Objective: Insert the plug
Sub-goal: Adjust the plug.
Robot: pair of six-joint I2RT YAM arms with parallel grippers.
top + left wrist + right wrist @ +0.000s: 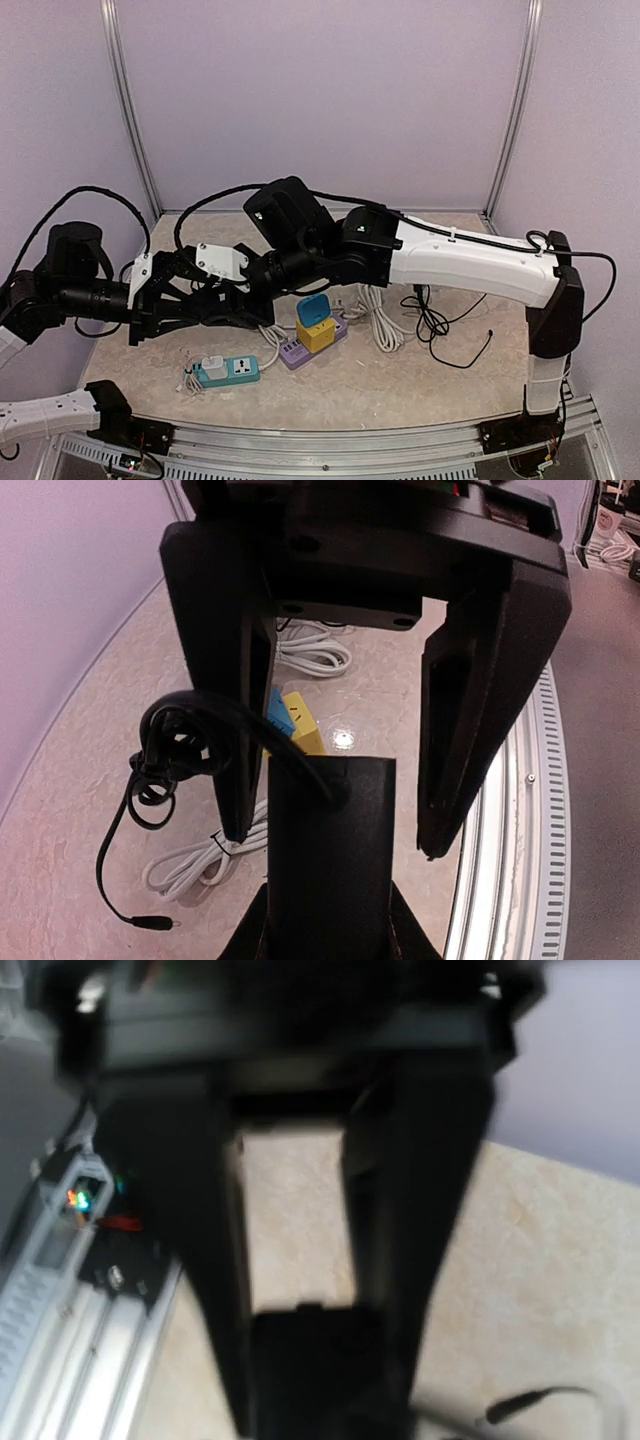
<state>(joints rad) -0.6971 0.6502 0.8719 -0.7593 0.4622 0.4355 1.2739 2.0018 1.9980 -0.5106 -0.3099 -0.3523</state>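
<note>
White plug (213, 366) stands on the left end of the teal strip (243, 370), near the front of the table (400, 390); from above you cannot tell whether it is fully seated.

Your 2 grippers meet in mid-air behind that strip, neither touching it. The left gripper (338, 838) is closed on a black block (330, 890) with a dark lead running into it. The right gripper (312, 1360) is blurred, so its grip cannot be told.

Judgement: handover step, insertion not confirmed. Next you need 1 gripper down on the plug, squarely over the socket, pressing straight down. The other should steady the strip so it does not slide.
</note>
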